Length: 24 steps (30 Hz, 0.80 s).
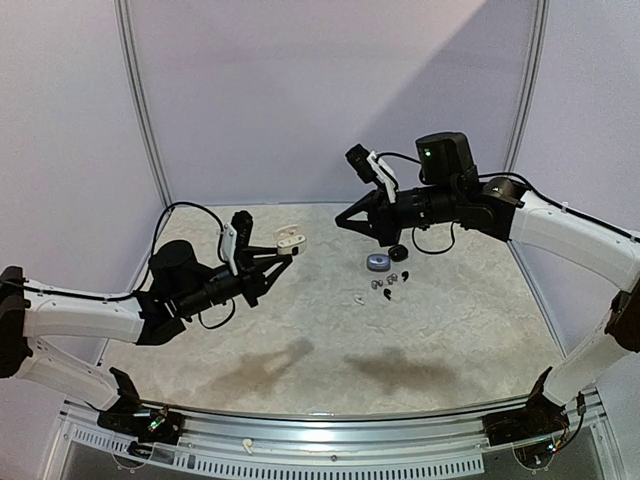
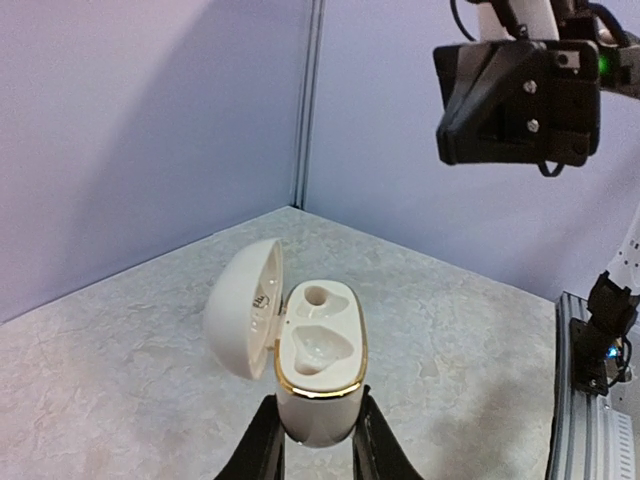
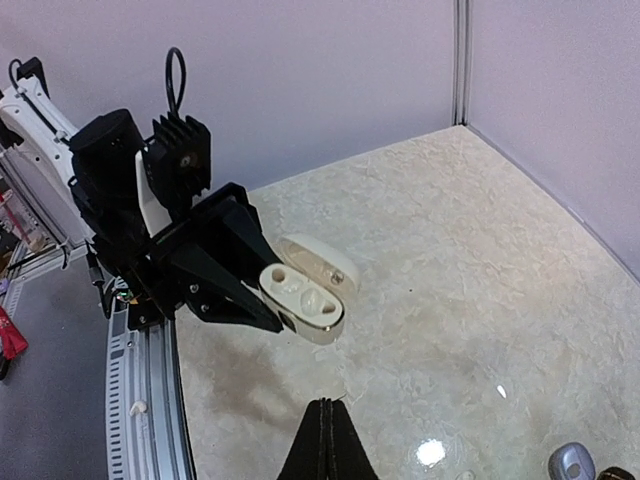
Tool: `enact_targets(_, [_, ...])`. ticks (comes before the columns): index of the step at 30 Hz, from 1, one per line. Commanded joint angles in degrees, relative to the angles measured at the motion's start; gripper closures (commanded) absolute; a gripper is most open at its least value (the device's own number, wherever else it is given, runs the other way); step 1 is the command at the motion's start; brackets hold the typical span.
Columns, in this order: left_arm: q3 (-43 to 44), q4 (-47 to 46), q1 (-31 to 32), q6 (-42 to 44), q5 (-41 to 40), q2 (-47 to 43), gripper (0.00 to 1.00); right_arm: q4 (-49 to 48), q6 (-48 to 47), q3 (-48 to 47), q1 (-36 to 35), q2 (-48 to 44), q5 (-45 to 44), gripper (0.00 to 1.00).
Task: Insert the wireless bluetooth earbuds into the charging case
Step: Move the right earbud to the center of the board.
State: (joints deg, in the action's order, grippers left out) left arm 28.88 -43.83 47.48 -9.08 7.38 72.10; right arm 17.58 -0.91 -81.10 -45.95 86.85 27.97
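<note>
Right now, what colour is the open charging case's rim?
Gold, on the white charging case; clearest in left wrist view.

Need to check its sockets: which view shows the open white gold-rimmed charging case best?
Left wrist: the white charging case is close, both sockets empty. Right wrist shows it smaller; top external, only a white speck.
</note>
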Motion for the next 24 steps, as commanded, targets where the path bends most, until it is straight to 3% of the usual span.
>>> enact_targets(1, [-0.49, 3.24, -1.11, 0.26, -3.01, -3.12, 1.0, -0.87, 2.62, 0.68, 0.31, -0.1, -1.85, 0.98])
enact_targets(6, [-1.37, 6.83, -2.66, 0.22, -5.44, -5.41, 1.0, -3.72, 1.53, 2.62, -0.07, 0.58, -0.69, 0.95])
enact_targets(10, [-2.33, 12.05, -4.78, 0.73, -7.2, -9.01, 1.0, 0.71, -0.88, 0.54, -5.03, 4.38, -9.82, 0.85])
enact_targets(14, [-3.67, 18.29, -7.55, 1.73, -10.9, -15.39, 1.0, 12.28, 1.67, -8.21, -12.53, 13.29, -14.88, 0.68])
enact_targets(17, [-4.74, 24.43, -11.08, 1.66, -11.09, -21.14, 1.0, 18.3, 4.73, -12.94, -19.03, 19.1, -22.15, 0.54])
enact_targets(21, [-6.77, 32.98, -15.79, 2.2, -9.93, -29.7, 1.0, 26.28, 4.95, -22.67, -26.8, 27.42, -25.61, 0.38])
enact_targets(24, [-8.91, 36.21, -16.85, 3.12, -9.49, -35.17, 1.0, 33.59, 4.1, -32.48, -30.43, 36.11, -25.61, 0.33])
